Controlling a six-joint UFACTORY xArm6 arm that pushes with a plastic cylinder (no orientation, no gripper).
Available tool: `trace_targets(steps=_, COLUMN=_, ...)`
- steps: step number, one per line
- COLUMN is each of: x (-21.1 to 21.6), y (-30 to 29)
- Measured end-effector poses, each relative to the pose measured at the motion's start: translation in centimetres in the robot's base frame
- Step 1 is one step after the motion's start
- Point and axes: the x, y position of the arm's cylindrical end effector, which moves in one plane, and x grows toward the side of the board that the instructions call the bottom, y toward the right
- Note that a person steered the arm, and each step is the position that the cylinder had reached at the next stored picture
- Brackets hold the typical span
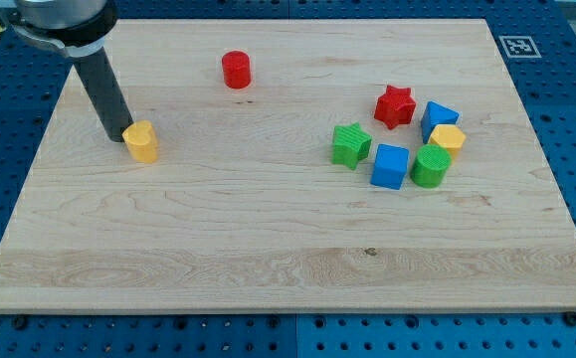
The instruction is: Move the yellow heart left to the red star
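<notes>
yellow heart (142, 141) sits far left of the red star (395, 105), my tip (122, 135) touching its left side; no gripper shows, the push remains.

Bright, even overhead light across the table (268, 268). Soft, short shadows only, tucked close under each block. No harsh glare on the pale wood. Sharp focus throughout, grain clearly legible, straight edges without noticeable distortion.
</notes>
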Motion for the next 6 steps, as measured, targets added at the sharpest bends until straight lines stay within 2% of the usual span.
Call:
trace_targets(steps=1, x=-0.1, y=0.0)
trace_targets(steps=3, x=2.5, y=-2.6)
trace_targets(steps=5, x=2.9, y=4.7)
trace_targets(steps=6, x=-0.4, y=5.6)
